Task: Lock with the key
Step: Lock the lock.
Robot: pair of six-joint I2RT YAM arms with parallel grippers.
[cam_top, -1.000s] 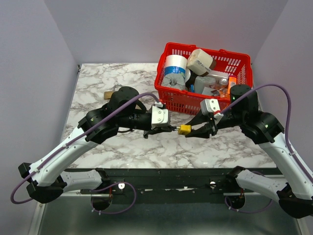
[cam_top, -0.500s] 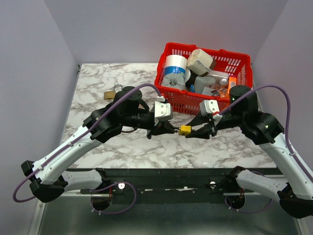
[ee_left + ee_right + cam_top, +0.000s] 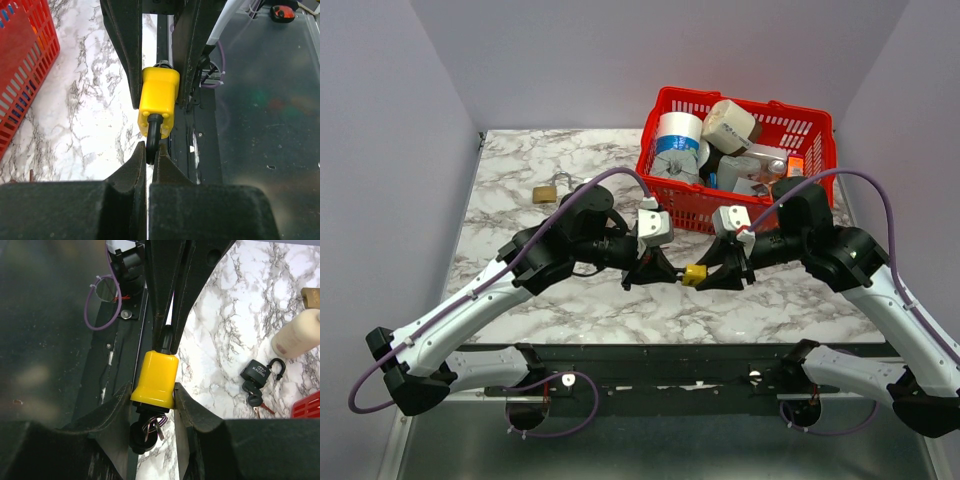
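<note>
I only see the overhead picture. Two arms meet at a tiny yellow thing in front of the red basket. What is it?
Observer: A yellow padlock; the left wrist camera shows the left gripper shut on its black shackle.
Visitor: And the other arm?
Observer: The right gripper clamps the padlock's yellow body, with a ringed key at its keyhole end.
Visitor: Any other locks?
Observer: A black padlock with keys lies on the table; the overhead view does not show it.

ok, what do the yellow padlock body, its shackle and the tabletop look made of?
yellow padlock body: likely plastic casing, smooth, soft sheen, rounded moulded edges.
shackle: black, glossy; metal under coating, probably, can't confirm.
tabletop: marble-veined pattern, flat and even; could be printed laminate rather than stone.
</note>
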